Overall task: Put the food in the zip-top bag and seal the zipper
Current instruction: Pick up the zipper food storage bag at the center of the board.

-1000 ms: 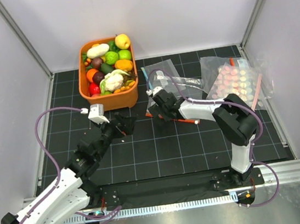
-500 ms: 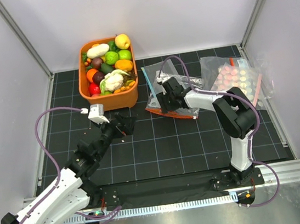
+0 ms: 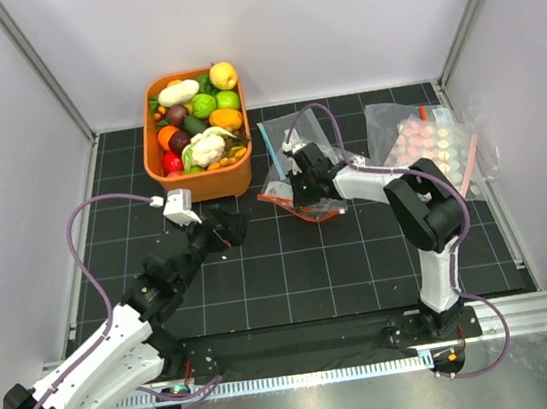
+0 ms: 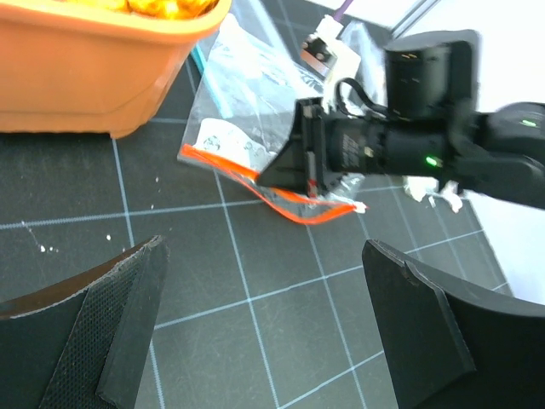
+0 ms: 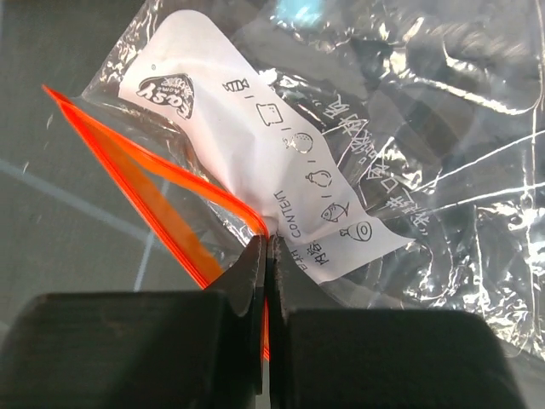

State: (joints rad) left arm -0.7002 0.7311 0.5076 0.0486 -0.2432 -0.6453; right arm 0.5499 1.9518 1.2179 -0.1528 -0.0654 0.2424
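Label [image 5: 255, 153]: white patch on the zip-top bag [image 5: 426, 170], seen slanted in R wrist view. "CONTENT" legible along its lower edge, w/ a row of small icons (candy, bread, fish etc.). Dark triangular logo at upper left of label, lettering not surely readable. Tiny characters by "CONTENT" too small to read.

R gripper [image 5: 266, 247]: fingers pressed together, no gap, clamped on bag film at the mouth, right where the zipper [image 5: 136, 153] bends. Orange-red strip runs from there to upper left of frame. Mouth gapes on the left.

L gripper [image 4: 272, 341]: fingers wide apart, holding nothing, over the black grid mat [image 3: 293, 273], lower left of the bag and apart from it.

Top view: bag at frame centre, just right of the orange tub [image 3: 201, 186]. Food [image 3: 197, 124] all in tub, upper left. Bag of pink discs [image 3: 428, 149] at far right.
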